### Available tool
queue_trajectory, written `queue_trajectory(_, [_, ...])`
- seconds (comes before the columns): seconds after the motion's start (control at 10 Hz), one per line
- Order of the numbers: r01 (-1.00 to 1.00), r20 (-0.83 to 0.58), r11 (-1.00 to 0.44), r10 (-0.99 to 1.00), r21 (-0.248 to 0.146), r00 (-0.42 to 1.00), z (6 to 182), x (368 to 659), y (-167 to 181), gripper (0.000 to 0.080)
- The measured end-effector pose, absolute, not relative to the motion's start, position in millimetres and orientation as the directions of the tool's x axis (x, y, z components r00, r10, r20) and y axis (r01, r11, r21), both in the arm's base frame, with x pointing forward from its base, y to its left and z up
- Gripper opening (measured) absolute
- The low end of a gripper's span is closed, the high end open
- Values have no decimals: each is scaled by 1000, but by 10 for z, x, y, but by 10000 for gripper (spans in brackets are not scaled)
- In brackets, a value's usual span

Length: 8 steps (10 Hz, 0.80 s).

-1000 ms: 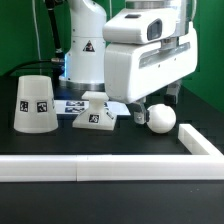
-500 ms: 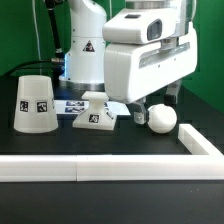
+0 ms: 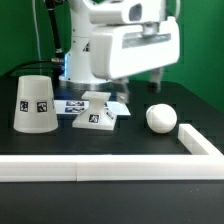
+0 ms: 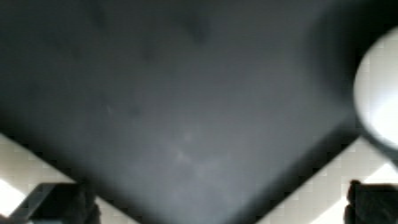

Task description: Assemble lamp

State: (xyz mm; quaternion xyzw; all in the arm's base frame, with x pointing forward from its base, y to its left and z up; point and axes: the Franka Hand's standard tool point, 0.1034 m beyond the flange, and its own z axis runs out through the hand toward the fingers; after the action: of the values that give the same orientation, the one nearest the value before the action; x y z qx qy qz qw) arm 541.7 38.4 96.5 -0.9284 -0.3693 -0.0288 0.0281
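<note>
The white tapered shade point(image 3: 35, 103) stands wide end down on the black table at the exterior view's left. The stepped square base point(image 3: 95, 116) sits in the middle. The ball-shaped bulb point(image 3: 160, 118) lies on the table at the right, and it shows as a blurred white edge in the wrist view point(image 4: 379, 95). My gripper point(image 3: 140, 86) hangs above the table between the base and the bulb, touching neither. In the wrist view my gripper point(image 4: 214, 205) is open wide and empty, with one dark fingertip point(image 4: 54, 205) at each side.
The marker board point(image 3: 70, 103) lies flat behind the base. The robot's white pedestal point(image 3: 85, 50) stands at the back. A white rail point(image 3: 110, 168) runs along the table's front and turns back at the right point(image 3: 200, 141), close to the bulb.
My gripper has risen and moved to the exterior view's left, away from the bulb. The bulb now shows in full. The lamp parts have not moved.
</note>
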Motion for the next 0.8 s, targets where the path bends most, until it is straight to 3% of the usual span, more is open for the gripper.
queue_trajectory(0.1, [658, 79, -752, 655, -26, 752, 996, 5247, 206, 699])
queue_trajectory(0.8, [281, 50, -958, 279, -57, 959, 972, 5133, 248, 699])
